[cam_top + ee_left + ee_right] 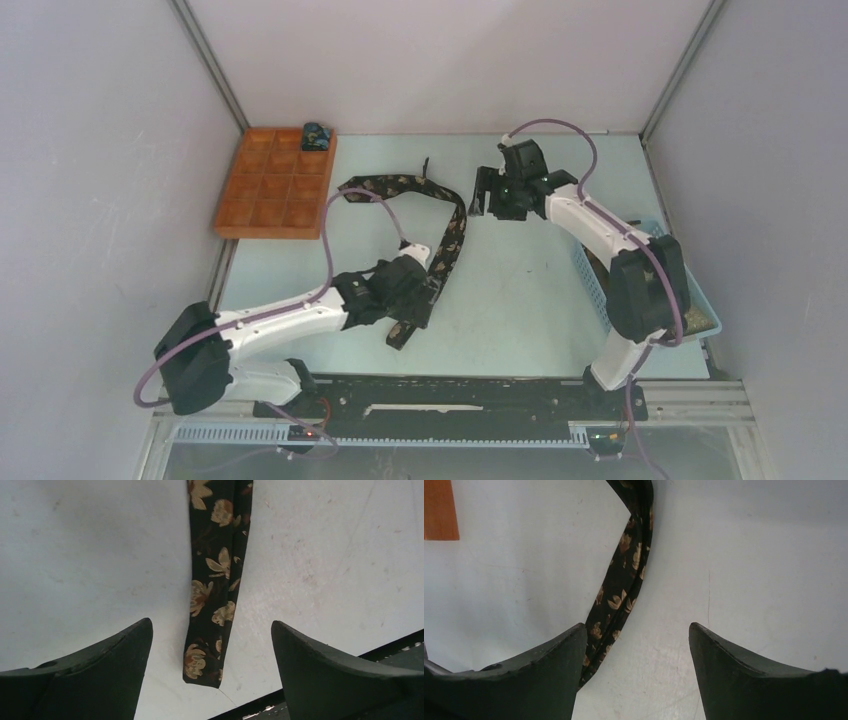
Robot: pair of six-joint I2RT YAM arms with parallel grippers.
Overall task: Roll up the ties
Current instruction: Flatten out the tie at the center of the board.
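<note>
Pale table top [520, 290], matte, scuffed and faintly speckled, enclosed by plain grey panels on metal posts. Item, nearest: black mounting rail [450, 395] along the front edge, carrying both arm bases. Item: left gripper [211, 624], dark, smooth, with wedge-shaped fingers; jaws spread wide and holding nothing, poised over the near end of the tie [220, 565]. That end is cut blunt and lies flat on the table between the two fingers, clear of both. Item: the tie itself, one long narrow strip of black cloth printed with tan leaves and blossoms, unrolled, lying in a loose arc from the near centre up and round toward the far left. In the overhead view the left arm's body and its purple cable [330, 250] cross in front of parts of it. Item, right side: blue mesh basket [592, 280], plastic, largely hidden behind the right arm. Item, further back: right gripper [637, 625], same dark wedge fingers, jaws likewise wide apart and empty, with the strip running just beside one finger, creased and partly folded there. Item, far left: orange compartment tray [265, 233], rectangular, gridded into small square cells; a dark rolled bundle [317, 135] sits in its far right corner cell.
</note>
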